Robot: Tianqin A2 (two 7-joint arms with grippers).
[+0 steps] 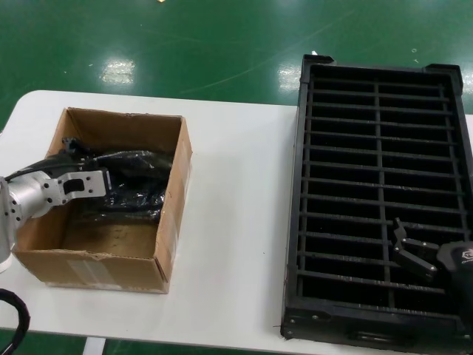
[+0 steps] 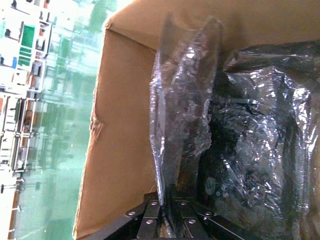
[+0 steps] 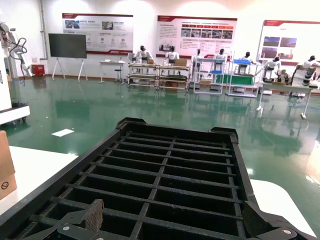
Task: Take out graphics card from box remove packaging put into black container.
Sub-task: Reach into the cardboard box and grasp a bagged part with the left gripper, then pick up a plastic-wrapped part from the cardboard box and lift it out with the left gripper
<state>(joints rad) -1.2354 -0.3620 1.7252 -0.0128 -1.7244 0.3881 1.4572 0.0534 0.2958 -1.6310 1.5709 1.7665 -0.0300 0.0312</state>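
The brown cardboard box stands on the left of the white table. My left gripper reaches inside it. In the left wrist view my left gripper is shut on the lower edge of an upright, crinkly translucent bag, the packaging. Only the box wall shows dimly through it. The black container with its slots lies on the right. My right gripper hovers open and empty over its near right part. The right wrist view shows it above the ribs.
Dark glossy bagged boards lie in the box beside the held bag. The white table is bare between box and container. A green floor lies beyond the table's far edge.
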